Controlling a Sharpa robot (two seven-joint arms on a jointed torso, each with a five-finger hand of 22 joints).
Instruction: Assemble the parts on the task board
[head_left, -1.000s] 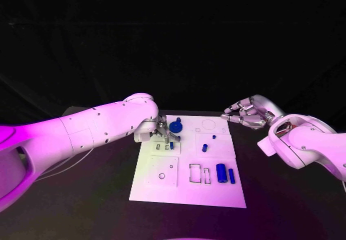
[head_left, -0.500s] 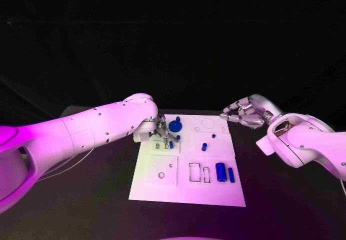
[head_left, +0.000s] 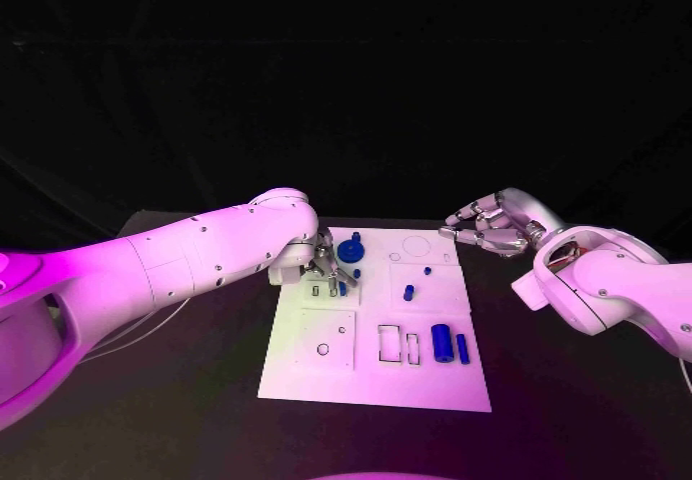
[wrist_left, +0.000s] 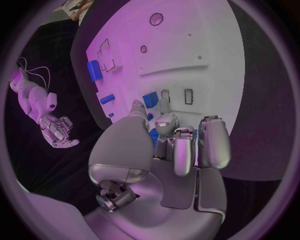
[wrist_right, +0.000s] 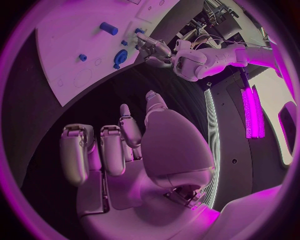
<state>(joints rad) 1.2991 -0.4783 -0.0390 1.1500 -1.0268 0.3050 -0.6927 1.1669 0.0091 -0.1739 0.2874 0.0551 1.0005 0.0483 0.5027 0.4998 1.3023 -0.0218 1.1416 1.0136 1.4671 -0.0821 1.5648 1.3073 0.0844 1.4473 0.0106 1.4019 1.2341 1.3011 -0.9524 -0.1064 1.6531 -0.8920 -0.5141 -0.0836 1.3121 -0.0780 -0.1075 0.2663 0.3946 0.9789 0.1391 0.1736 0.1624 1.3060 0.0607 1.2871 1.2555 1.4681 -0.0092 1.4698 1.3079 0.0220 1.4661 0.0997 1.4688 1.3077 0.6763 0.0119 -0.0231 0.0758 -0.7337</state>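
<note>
The white task board (head_left: 368, 375) lies mid-table. My left hand (head_left: 320, 262) is low over its far left corner, beside a round blue part (head_left: 351, 251). In the left wrist view its thumb and a fingertip (wrist_left: 164, 104) are either side of a small blue part (wrist_left: 150, 99) standing next to two narrow slots (wrist_left: 188, 96). My right hand (head_left: 490, 229) hovers off the board's far right corner, fingers loosely curled and apart, holding nothing. A blue cylinder (head_left: 441, 342) and a slim blue bar (head_left: 463, 348) lie at the board's right side.
A short blue peg (head_left: 410, 294) and a tiny blue piece (head_left: 428, 271) sit mid-board. Rectangular cut-outs (head_left: 391, 344) and a square plate with a hole (head_left: 326, 342) are nearer me. The right wrist view shows the board (wrist_right: 69, 45) and my left hand (wrist_right: 156, 50).
My left hand's fingers have shifted slightly down toward the board, staying at the small blue part. The right hand has barely moved.
</note>
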